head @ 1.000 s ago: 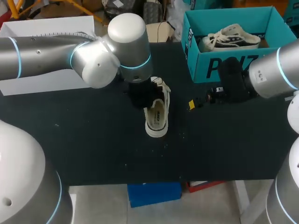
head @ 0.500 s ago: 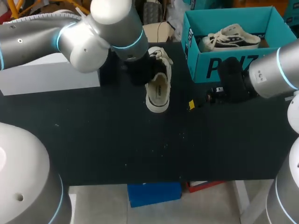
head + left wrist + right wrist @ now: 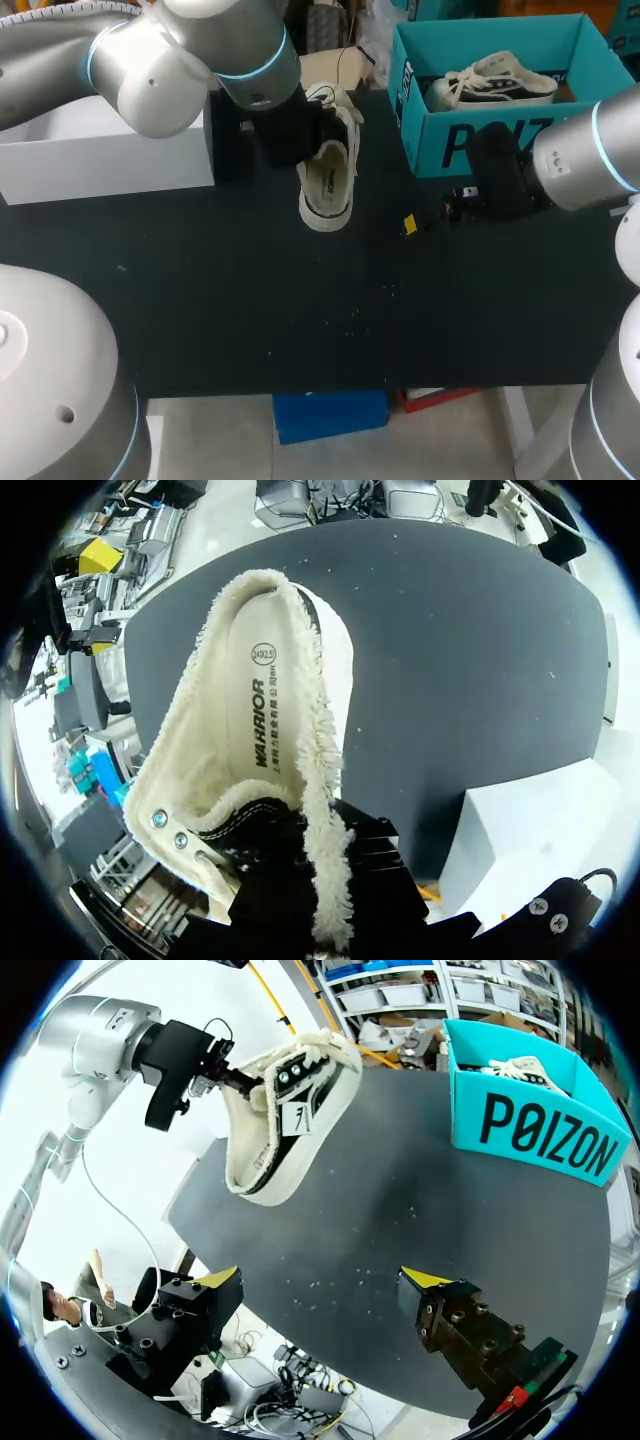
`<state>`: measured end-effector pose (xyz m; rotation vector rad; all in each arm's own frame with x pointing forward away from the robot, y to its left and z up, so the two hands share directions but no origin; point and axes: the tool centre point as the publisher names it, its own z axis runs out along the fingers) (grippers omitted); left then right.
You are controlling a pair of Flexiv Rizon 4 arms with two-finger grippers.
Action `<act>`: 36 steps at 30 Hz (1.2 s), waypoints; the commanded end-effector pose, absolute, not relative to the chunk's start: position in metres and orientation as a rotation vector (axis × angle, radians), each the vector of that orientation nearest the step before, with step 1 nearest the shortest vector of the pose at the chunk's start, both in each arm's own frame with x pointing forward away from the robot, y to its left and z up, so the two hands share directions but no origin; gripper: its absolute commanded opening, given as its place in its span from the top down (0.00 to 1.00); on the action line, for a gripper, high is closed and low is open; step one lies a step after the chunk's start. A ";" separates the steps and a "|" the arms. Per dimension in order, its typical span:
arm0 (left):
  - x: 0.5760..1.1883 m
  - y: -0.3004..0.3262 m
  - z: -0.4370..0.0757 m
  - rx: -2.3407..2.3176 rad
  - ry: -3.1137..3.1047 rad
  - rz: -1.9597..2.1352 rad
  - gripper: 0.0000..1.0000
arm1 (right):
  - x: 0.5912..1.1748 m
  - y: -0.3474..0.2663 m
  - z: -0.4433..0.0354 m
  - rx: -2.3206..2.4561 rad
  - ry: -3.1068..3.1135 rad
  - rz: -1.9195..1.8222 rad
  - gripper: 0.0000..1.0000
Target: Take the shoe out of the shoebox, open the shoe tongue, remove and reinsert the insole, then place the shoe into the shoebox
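1. The fleece-lined white shoe [image 3: 328, 180] hangs in the air above the black table [image 3: 250, 320]. It is left of the teal shoebox [image 3: 480, 145], and we can see into its opening from above.
2. Our left gripper [image 3: 320, 880] clamps the shoe at the collar, with fingers on either side of the fleece edge.
3. Our right gripper [image 3: 322, 1280] hovers over the table just in front of the shoebox, its fingers spread wide apart.
4. A second shoe [image 3: 495, 80] lies inside the shoebox, and a white box [image 3: 100, 160] sits at the table's left.
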<state>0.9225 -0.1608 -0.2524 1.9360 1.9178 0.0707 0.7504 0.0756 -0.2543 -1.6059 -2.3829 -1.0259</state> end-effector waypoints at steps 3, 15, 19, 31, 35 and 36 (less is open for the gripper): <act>0.931 -0.165 -0.240 1.764 2.073 -0.033 1.00 | 0.751 0.077 -0.254 -1.608 -2.384 -1.022 0.00; 0.991 -0.131 -0.190 0.784 2.593 -0.234 1.00 | 0.751 0.077 -0.254 -1.608 -2.384 -1.022 0.00; 1.009 -0.105 -0.186 0.479 2.674 -0.196 1.00 | 0.751 0.077 -0.254 -1.608 -2.384 -1.022 0.00; 1.031 0.010 -0.172 -0.218 2.687 -0.193 1.00 | 0.751 0.077 -0.254 -1.608 -2.384 -1.022 0.00; 1.023 0.050 -0.176 -0.380 2.678 -0.176 1.00 | 0.751 0.077 -0.254 -1.608 -2.384 -1.022 0.00; 1.020 0.058 -0.177 -0.408 2.680 -0.180 1.00 | 0.751 0.077 -0.254 -1.608 -2.384 -1.022 0.00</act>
